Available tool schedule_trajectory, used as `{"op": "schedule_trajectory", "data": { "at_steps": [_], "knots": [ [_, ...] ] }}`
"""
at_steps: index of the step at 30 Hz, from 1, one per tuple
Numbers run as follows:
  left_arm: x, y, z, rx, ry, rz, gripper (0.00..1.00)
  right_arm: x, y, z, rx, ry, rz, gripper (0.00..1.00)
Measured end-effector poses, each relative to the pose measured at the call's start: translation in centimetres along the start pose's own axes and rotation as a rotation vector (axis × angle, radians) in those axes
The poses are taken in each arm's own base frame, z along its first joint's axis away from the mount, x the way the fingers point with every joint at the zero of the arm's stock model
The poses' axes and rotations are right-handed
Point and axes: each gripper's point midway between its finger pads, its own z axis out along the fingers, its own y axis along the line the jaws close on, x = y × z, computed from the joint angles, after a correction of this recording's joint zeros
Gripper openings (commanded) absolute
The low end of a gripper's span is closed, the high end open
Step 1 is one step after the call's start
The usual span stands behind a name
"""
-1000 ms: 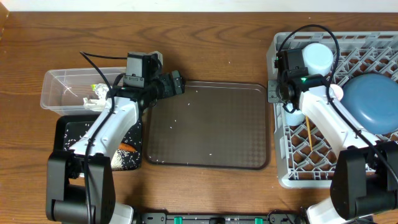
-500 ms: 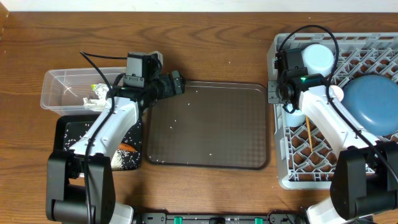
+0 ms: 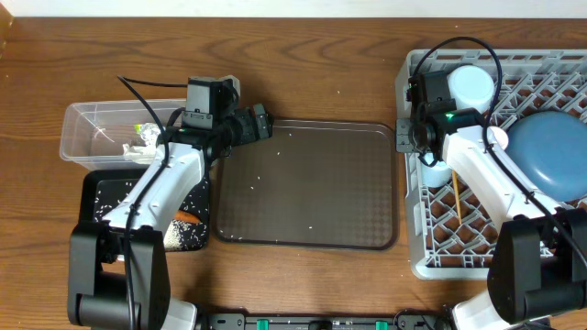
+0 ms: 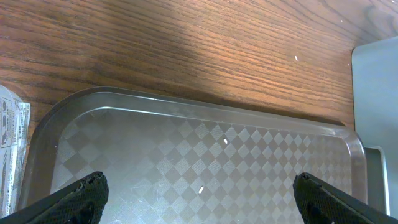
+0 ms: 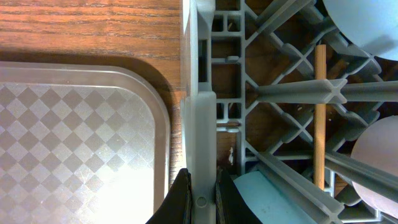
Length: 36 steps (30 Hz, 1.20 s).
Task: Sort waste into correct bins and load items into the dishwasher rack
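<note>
The grey dishwasher rack [image 3: 431, 252] stands at the right. In it are the dark-blue plate [image 3: 550, 151], a light-blue bowl [image 3: 468, 84], a wooden chopstick [image 3: 454, 194] and a small light-blue cup [image 3: 431, 171]. My right gripper [image 3: 404, 137] is shut on the rack's left wall [image 5: 200, 124], one finger on each side, with the light-blue cup [image 5: 273, 199] just inside. My left gripper [image 3: 260, 124] hangs open over the far left corner of the brown serving tray [image 3: 307, 183], fingers [image 4: 81, 196] wide apart and nothing between them. The clear tub [image 3: 87, 119] holds a crumpled wrapper [image 3: 142, 137]. The black tray [image 3: 96, 188] holds rice and a carrot [image 3: 188, 218].
A few loose rice grains [image 4: 225, 141] lie on the brown serving tray [image 4: 155, 155], which sits between the bins and the rack. A pale pink cup [image 3: 495, 137] stands in the rack by the right arm. Bare wooden table runs along the far edge.
</note>
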Motion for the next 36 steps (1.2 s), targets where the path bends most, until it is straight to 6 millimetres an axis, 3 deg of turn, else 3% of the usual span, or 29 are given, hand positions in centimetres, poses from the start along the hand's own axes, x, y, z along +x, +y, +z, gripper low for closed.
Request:
{"op": "schedule_trajectory", "data": {
  "at_steps": [3,4,6,10,14,26,31,35,36],
  "knots": [
    [0.0,0.0,0.0,0.000,0.000,0.000,0.98,0.0,0.0,0.0,0.000,0.000,0.000,0.06],
    [0.0,0.0,0.0,0.000,0.000,0.000,0.98,0.0,0.0,0.0,0.000,0.000,0.000,0.11],
    [0.0,0.0,0.0,0.000,0.000,0.000,0.98,0.0,-0.2,0.0,0.010,0.000,0.018,0.36],
    [0.0,0.0,0.0,0.000,0.000,0.000,0.98,1.0,-1.9,0.2,0.081,0.032,0.053,0.57],
    [0.0,0.0,0.0,0.000,0.000,0.000,0.98,1.1,-2.2,0.5,0.089,0.038,0.067,0.64],
    [0.0,0.0,0.0,0.000,0.000,0.000,0.98,0.3,-2.3,0.6,0.096,0.011,0.057,0.66],
    [0.0,0.0,0.0,0.000,0.000,0.000,0.98,-1.5,-2.4,-0.7,0.099,-0.035,0.052,0.66],
    [0.0,0.0,0.0,0.000,0.000,0.000,0.98,-3.5,-2.5,-3.1,0.091,-0.104,0.063,0.66],
    [0.0,0.0,0.0,0.000,0.000,0.000,0.98,-4.0,-2.5,-4.0,0.086,-0.127,0.067,0.78]
  ]
}}
